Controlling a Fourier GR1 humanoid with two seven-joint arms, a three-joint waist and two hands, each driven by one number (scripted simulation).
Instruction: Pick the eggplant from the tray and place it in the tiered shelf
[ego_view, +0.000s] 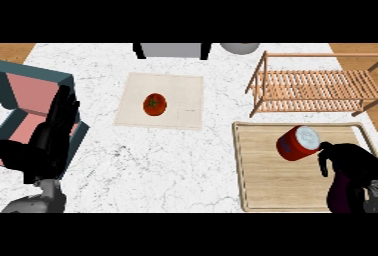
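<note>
My right hand (353, 159) is at the lower right, over the near right part of the wooden tray (258, 185). Its fingers curl round the dark purple eggplant (341, 194), whose body hangs below the hand; the top of the eggplant is hidden by the hand. The tiered shelf (310, 85), made of light wooden slats, stands behind the tray at the upper right. My left hand (44, 145) rests open at the left edge with its fingers up.
A red can (297, 143) lies on the tray just left of my right hand. A tomato (154, 104) sits on a cream mat (184, 95) at the centre. A teal and pink bin (26, 92) stands behind my left hand. Grey objects (173, 50) line the far edge.
</note>
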